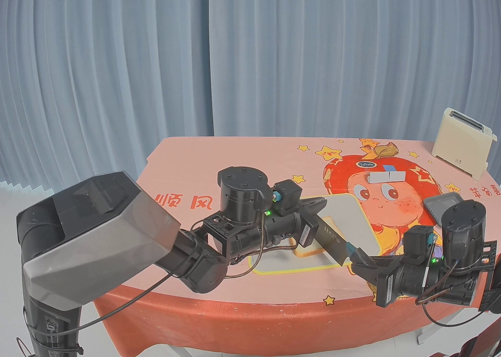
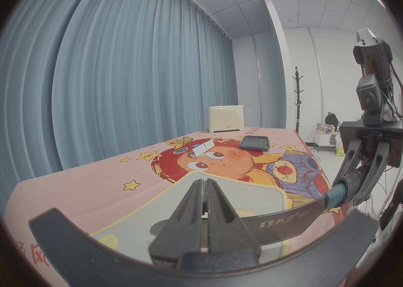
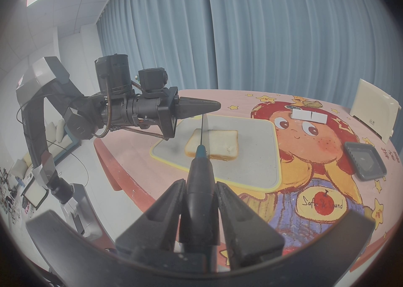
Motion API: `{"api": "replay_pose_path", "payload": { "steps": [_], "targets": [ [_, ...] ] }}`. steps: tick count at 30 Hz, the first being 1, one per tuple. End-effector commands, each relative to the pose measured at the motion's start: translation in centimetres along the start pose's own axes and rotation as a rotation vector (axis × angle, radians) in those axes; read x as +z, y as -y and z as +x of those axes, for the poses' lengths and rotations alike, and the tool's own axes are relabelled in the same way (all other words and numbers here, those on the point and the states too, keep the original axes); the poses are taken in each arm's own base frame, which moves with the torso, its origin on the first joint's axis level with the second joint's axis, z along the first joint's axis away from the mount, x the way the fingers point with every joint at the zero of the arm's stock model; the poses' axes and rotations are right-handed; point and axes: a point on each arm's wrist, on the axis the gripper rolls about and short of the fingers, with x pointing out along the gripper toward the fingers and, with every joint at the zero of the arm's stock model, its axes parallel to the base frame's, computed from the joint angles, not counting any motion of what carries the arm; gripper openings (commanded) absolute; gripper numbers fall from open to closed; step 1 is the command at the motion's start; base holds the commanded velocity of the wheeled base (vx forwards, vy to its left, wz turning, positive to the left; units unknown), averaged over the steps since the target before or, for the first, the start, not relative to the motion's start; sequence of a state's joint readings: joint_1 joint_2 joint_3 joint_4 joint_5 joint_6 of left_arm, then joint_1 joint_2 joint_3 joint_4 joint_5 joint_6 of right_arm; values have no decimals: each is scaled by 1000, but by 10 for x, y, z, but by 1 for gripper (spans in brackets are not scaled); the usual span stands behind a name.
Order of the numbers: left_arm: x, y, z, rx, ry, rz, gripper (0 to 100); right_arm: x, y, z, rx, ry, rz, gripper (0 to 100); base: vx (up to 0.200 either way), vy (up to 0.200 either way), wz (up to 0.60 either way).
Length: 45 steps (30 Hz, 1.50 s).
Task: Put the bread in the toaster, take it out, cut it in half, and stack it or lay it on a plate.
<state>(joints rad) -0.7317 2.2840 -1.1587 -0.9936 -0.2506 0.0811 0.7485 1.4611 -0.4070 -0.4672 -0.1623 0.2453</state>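
A slice of bread (image 3: 214, 144) lies flat on the grey cutting board (image 3: 252, 149); in the head view its near edge (image 1: 309, 252) shows below the arm and its right part beyond the blade. My right gripper (image 1: 362, 259) is shut on the handle of a knife (image 3: 200, 183). The blade (image 2: 285, 220) reaches over the bread, edge down. My left gripper (image 1: 318, 206) is shut with nothing in it, and its tip (image 3: 212, 106) hovers just above the far side of the bread, next to the blade. The cream toaster (image 1: 463, 143) stands at the table's far right corner. A dark square plate (image 1: 443, 207) lies to the right of the board.
A small white card (image 1: 386, 177) lies on the printed tablecloth behind the board. The table's front edge runs close under both arms. Open tablecloth lies to the left of the board and behind it.
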Motion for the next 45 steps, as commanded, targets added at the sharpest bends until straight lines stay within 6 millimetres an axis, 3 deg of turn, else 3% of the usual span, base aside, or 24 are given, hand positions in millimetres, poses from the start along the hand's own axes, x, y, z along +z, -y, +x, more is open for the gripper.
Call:
{"api": "replay_pose_path", "payload": {
  "steps": [1, 25, 45],
  "targets": [
    [-6, 0, 1, -1, -18, -4, 0, -1, 0, 0, 2, -2, -2, 0, 0, 0, 0],
    [-27, 1, 7, -1, -60, -15, 0, -8, 0, 4, -4, -38, -11, 0, 0, 0, 0],
    [-29, 6, 8, -11, -64, -14, 0, -8, 0, 4, -3, -37, -13, 0, 0, 0, 0]
  ]
}}
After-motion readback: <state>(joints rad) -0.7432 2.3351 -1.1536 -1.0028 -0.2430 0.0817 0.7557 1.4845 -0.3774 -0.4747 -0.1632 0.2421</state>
